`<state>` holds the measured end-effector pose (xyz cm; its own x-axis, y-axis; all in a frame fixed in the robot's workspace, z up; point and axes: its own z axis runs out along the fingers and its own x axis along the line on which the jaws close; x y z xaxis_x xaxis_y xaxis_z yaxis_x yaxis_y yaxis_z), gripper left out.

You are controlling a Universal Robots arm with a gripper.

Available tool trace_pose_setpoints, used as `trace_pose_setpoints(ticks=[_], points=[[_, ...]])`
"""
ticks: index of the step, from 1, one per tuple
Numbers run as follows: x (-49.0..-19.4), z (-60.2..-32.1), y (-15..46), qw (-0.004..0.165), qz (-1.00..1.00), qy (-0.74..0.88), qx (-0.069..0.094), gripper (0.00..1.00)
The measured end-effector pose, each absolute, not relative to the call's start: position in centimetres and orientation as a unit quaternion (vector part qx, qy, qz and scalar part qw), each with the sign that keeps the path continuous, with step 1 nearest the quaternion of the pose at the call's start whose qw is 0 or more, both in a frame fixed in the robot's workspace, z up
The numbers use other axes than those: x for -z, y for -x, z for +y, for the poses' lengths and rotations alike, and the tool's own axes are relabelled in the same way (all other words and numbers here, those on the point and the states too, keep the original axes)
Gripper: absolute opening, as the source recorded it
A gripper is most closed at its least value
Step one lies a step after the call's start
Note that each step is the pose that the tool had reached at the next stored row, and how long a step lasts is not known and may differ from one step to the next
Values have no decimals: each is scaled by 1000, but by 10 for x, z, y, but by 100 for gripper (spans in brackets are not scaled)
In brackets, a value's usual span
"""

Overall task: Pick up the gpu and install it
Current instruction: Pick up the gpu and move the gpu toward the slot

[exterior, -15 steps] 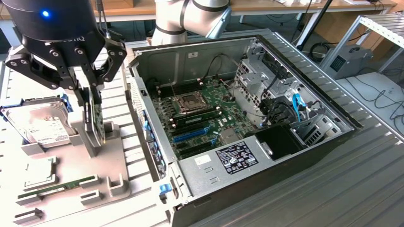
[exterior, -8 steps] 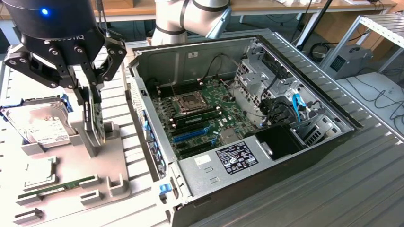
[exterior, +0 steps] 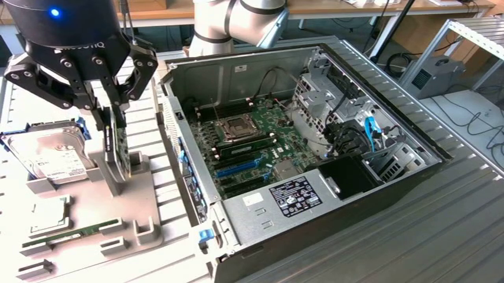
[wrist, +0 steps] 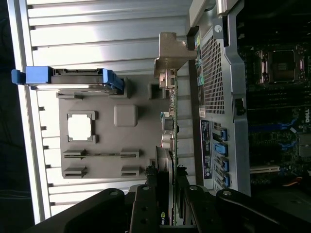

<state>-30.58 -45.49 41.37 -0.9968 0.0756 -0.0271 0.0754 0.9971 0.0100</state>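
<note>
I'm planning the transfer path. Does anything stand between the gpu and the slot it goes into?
The case's side wall rises between the gpu, upright in its grey stand, and the blue slot inside. Above that wall the way looks open, and nothing visible covers the slot.

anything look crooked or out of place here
nothing stands out. the gpu stands on edge in the gray holder, with the gripper at its top; the hard drive and ram stick sit in their own slots, and the open pc case looks orderly.
</note>
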Motion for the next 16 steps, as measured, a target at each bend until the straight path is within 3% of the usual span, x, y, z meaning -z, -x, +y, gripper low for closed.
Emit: trace_pose_setpoints(ticks=[16], points=[[-418, -455, 306, 14, 999, -38, -4, 26]])
